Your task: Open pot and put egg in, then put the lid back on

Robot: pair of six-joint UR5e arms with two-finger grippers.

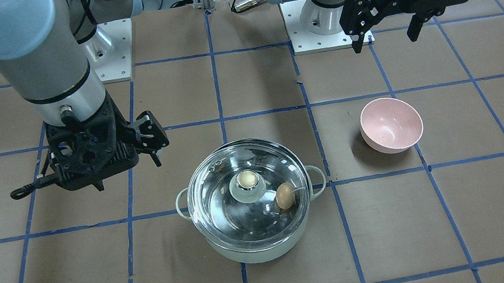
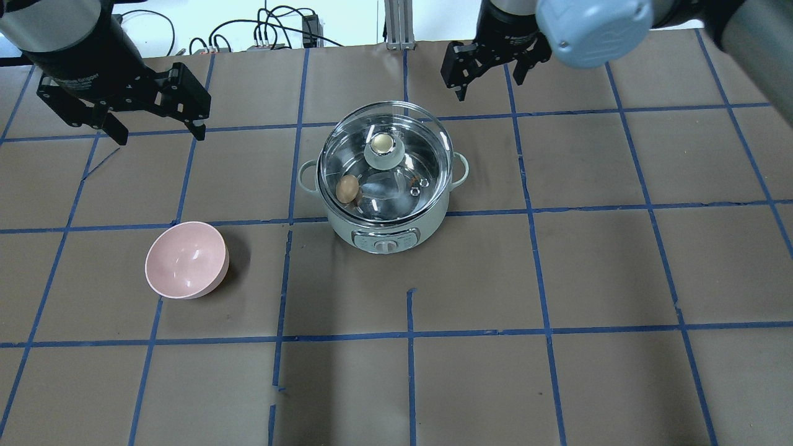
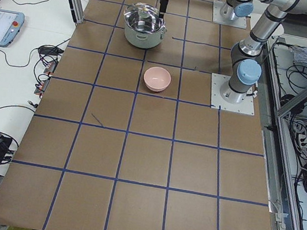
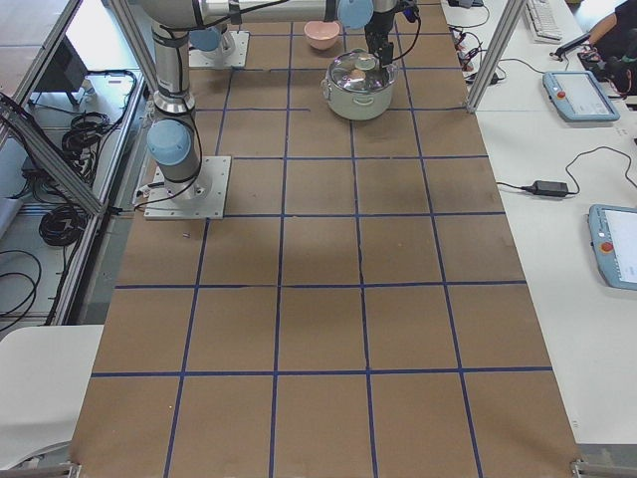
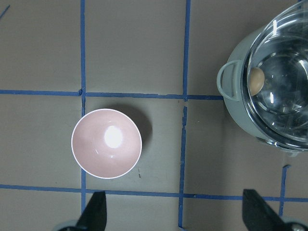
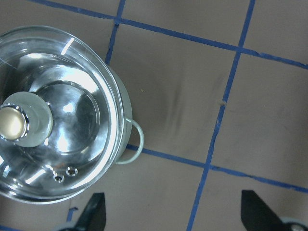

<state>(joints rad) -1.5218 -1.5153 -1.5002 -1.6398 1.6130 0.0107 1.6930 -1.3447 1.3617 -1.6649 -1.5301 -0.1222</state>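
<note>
The mint-green pot (image 1: 257,254) (image 2: 356,228) stands mid-table with the glass lid (image 1: 222,209) (image 2: 406,133) sitting on it, cream knob (image 1: 247,179) up. The tan egg (image 1: 285,195) (image 2: 347,188) lies inside the pot under the lid, on the pink bowl's side; it also shows in the left wrist view (image 5: 256,80). My left gripper (image 2: 158,131) (image 1: 387,39) is open and empty, raised roughly above the bowl. My right gripper (image 2: 489,87) (image 1: 87,178) is open and empty, raised just behind and to the right of the pot. The lid (image 6: 72,110) shows in the right wrist view.
An empty pink bowl (image 2: 186,260) (image 1: 391,124) (image 5: 106,143) stands left of the pot, about one grid square away. The brown table has blue tape grid lines. The arm bases (image 1: 314,21) stand at the robot's edge of the table.
</note>
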